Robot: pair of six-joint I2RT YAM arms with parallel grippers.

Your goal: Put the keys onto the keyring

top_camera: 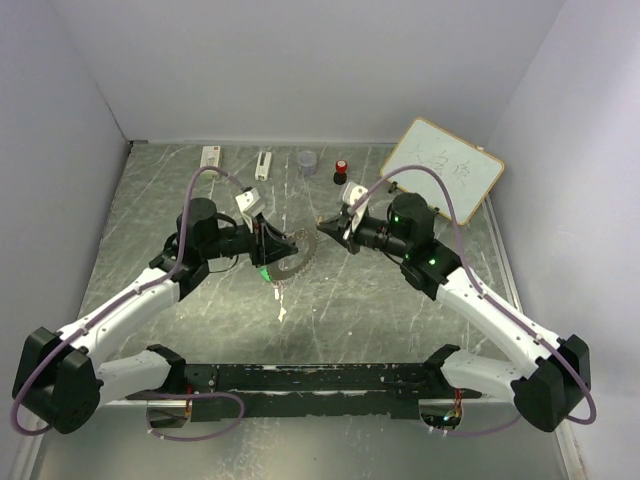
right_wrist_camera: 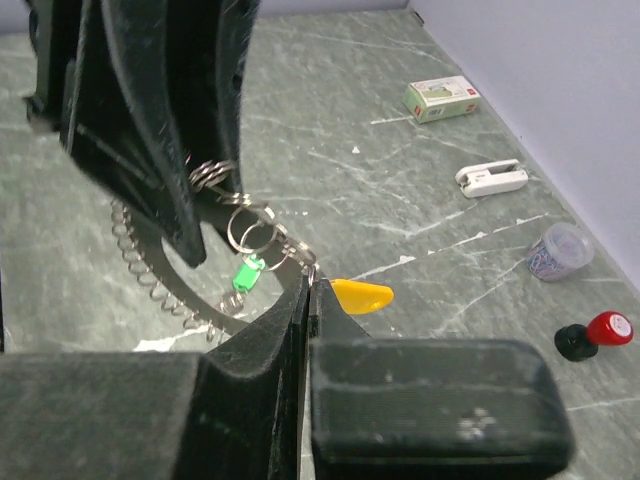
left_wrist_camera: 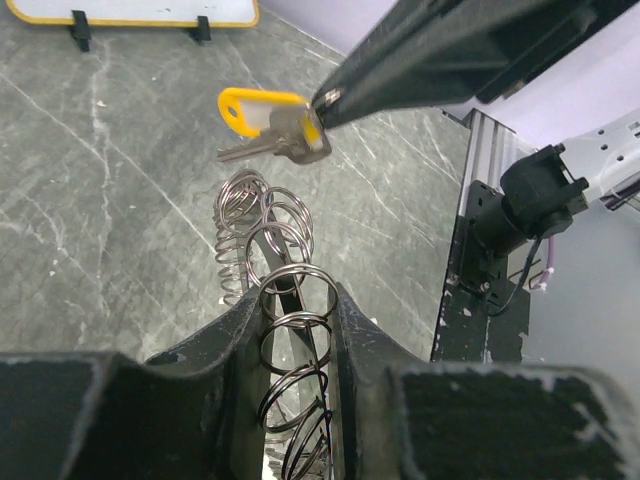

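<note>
My left gripper (top_camera: 283, 247) is shut on the keyring (top_camera: 298, 258), a large flat silver ring with a coiled rim, and holds it above the table. In the left wrist view its jaws (left_wrist_camera: 297, 290) clamp the coils (left_wrist_camera: 270, 240). The green key (right_wrist_camera: 246, 273) hangs at the ring's rim and also shows in the top view (top_camera: 265, 272). My right gripper (right_wrist_camera: 312, 285) is shut on the yellow key (right_wrist_camera: 362, 295) and holds it right at the ring's edge. The yellow key also shows in the left wrist view (left_wrist_camera: 270, 118), just beyond the coils.
A whiteboard (top_camera: 443, 165) leans at the back right. Along the back stand a red-capped black knob (top_camera: 341, 171), a small grey cup (top_camera: 308, 160), a white stapler (top_camera: 263, 165) and a small box (top_camera: 210, 156). Walls close in on three sides.
</note>
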